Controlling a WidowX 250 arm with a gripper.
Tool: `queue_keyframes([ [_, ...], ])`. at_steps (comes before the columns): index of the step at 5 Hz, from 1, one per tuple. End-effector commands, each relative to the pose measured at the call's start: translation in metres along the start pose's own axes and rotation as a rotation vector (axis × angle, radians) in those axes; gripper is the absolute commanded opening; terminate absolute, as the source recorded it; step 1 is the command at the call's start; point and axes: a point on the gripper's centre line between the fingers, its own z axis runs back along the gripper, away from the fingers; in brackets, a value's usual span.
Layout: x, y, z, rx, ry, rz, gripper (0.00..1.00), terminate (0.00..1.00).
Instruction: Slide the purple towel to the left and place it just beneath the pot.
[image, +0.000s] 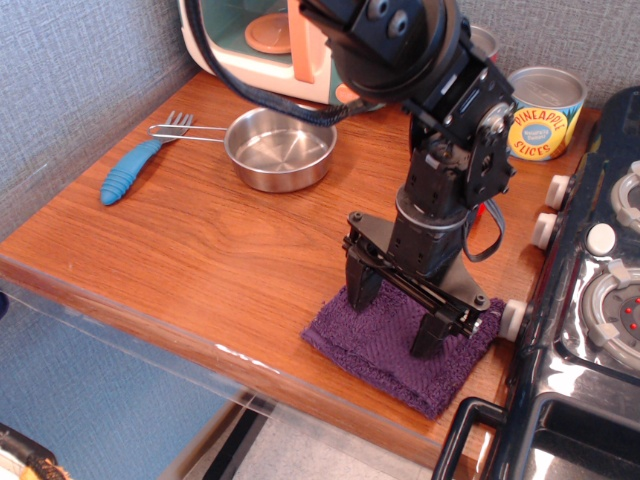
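Observation:
The purple towel (385, 352) lies flat near the table's front right corner, next to the toy stove. My gripper (396, 318) is open, pointing straight down, with both fingertips (361, 296) pressed on or just above the towel's top. The arm hides the towel's middle and back part. The pot (280, 147), a small shallow steel pan with a thin wire handle to its left, sits at the back centre-left, well apart from the towel and gripper.
A blue-handled fork (136, 163) lies left of the pot. A toy microwave (262, 40) stands at the back. A pineapple can (540, 112) stands at the back right, and a red pepper is mostly hidden behind the arm. The black stove (590, 300) borders the right side.

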Motion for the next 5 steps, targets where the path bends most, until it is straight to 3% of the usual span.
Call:
queue_keyframes([
  [1, 0.002, 0.0, 0.002, -0.021, -0.067, 0.059, 1.0, 0.0],
  [3, -0.011, 0.029, -0.021, 0.024, -0.073, 0.107, 1.0, 0.0],
  [5, -0.013, 0.046, -0.029, 0.027, -0.054, 0.142, 1.0, 0.0],
])
